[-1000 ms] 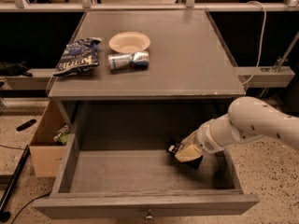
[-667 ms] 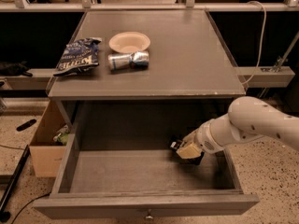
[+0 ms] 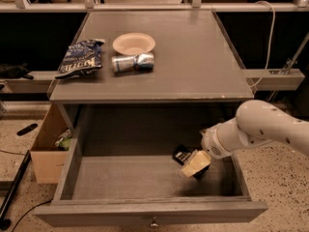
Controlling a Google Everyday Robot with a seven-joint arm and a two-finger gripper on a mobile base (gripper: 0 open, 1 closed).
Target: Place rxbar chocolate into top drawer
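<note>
The rxbar chocolate (image 3: 182, 154), a small black-wrapped bar with pale lettering, is inside the open top drawer (image 3: 149, 209), right of centre toward the back. It looks to be resting on the drawer floor. My gripper (image 3: 195, 165) reaches down into the drawer from the right on a white arm. It sits right against the bar's near right end, and I cannot tell whether it still holds the bar.
On the tabletop (image 3: 193, 57) are a blue chip bag (image 3: 79, 57), a pale bowl (image 3: 133, 43) and a silver can (image 3: 133, 62) lying on its side. A cardboard box (image 3: 46, 149) stands on the floor left of the drawer. A light grey metal frame runs behind the table.
The gripper has shifted slightly toward the drawer's front. The bar stays at about the same spot in the drawer.
</note>
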